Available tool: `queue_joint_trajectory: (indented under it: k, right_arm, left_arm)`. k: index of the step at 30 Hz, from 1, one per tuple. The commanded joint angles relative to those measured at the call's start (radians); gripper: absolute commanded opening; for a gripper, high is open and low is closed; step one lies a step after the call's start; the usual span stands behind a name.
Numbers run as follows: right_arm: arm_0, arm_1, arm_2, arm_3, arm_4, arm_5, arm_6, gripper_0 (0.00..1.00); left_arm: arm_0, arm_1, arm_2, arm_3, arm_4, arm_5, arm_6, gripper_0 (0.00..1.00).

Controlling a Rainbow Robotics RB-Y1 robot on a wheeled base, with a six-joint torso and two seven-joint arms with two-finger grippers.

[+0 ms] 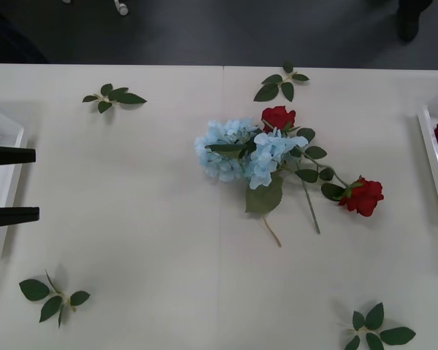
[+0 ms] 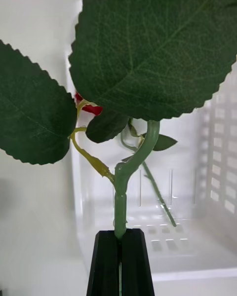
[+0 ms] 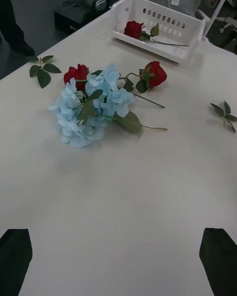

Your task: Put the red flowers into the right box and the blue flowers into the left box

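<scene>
Where blue flowers (image 1: pixel 242 149) overlap red flowers (image 1: pixel 279 117)

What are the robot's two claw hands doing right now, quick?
Left gripper: open, holding nothing, above the bare table.
Right gripper: shut on the thin green stem of a red artificial rose, over the white plastic right box.

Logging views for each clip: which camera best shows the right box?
The left wrist view: the whole right box shows, slotted walls and a red rose inside. The front view catches just its rim at the table's edge; the right wrist view sees part of its inside behind leaves.
</scene>
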Motion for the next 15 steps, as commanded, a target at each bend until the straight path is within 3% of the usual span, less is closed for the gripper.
queue_joint_trajectory:
  k: [1, 7, 15]
  right_arm:
    - [0.062, -0.037, 0.002, 0.017, 0.033, -0.077, 0.010, 0.00]
    - [0.124, -0.028, 0.076, 0.017, 0.113, -0.180, 0.010, 0.00]
    - [0.128, -0.002, 0.096, 0.017, 0.136, -0.201, 0.005, 0.00]
  left_arm:
    - [-0.014, 0.017, 0.012, -0.010, 0.003, -0.010, -0.039, 1.00]
    - [-0.014, 0.017, 0.012, -0.010, 0.003, -0.010, -0.039, 1.00]
    - [-0.014, 0.017, 0.012, -0.010, 0.003, -0.010, -0.039, 1.00]
